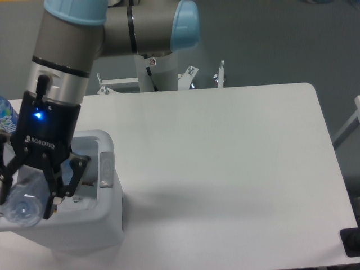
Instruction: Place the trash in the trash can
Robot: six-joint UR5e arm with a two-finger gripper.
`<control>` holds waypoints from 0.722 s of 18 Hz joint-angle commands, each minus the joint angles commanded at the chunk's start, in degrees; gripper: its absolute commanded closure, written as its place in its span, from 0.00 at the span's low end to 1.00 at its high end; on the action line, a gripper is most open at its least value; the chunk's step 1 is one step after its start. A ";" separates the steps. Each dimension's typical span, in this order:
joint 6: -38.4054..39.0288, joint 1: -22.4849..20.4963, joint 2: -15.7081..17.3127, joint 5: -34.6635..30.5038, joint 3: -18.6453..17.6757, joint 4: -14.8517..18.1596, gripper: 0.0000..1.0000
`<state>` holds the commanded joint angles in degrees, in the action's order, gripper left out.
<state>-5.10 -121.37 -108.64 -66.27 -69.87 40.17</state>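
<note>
Though arm blocks most of trash can [107, 225] interior, clear bottle [25, 205] shows over its opening, pinched in gripper [28, 197]; wrapper not visible. White table [225, 169], grey floor behind. Blue-label bottle [5, 118] cut off at left edge. Arm reaches down w/ wrist tilted well off vertical

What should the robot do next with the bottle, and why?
Probably open the jaws and let go. The gripper holds the bottle over the open bin, so it should drop inside. I can't tell how far above the opening it hangs.
</note>
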 joint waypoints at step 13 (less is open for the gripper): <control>-8.48 -15.10 1.14 -15.28 -4.21 0.53 0.00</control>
<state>-13.59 -136.48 -107.49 -81.55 -74.08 40.69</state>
